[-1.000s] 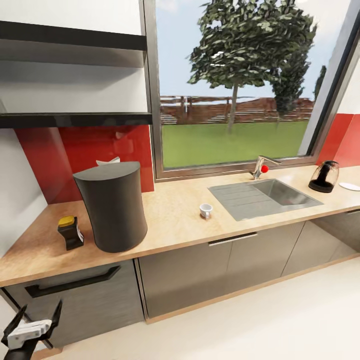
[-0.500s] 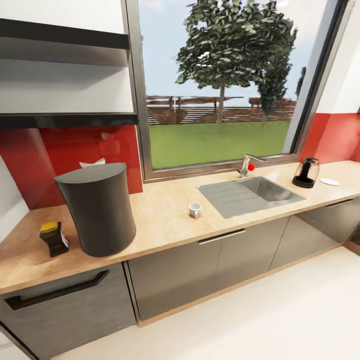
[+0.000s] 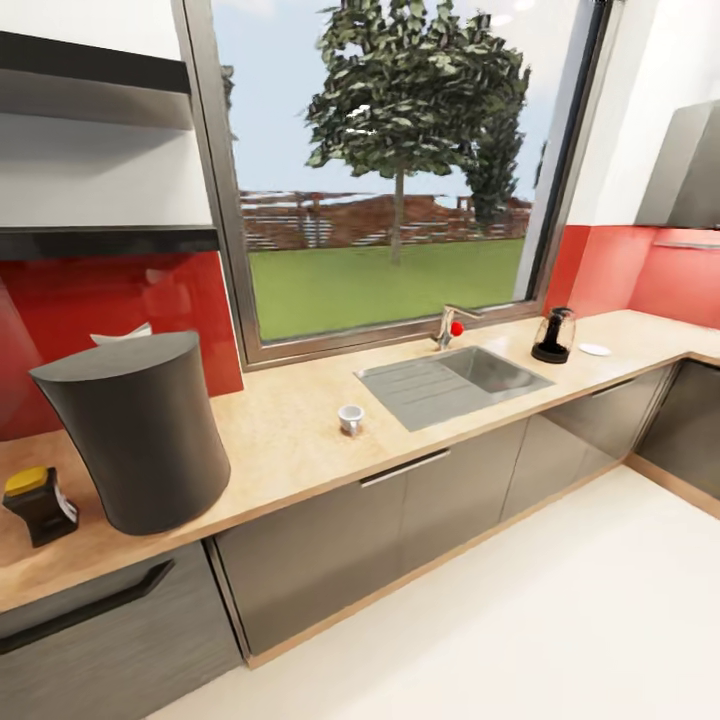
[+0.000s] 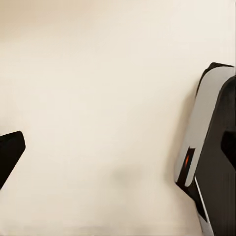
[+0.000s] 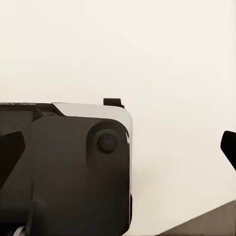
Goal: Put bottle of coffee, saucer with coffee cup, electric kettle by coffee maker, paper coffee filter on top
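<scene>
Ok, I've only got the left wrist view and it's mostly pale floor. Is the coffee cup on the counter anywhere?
Observer: Yes. In the head view the coffee cup stands on the countertop, between the coffee maker and the sink.
Operator: And the saucer?
Observer: The saucer lies past the sink, just beyond the electric kettle, well apart from the cup.
Operator: Is the bottle of coffee off the shelf?
Observer: Yes, the bottle of coffee stands on the countertop, to the left of the coffee maker in the head view.
</scene>
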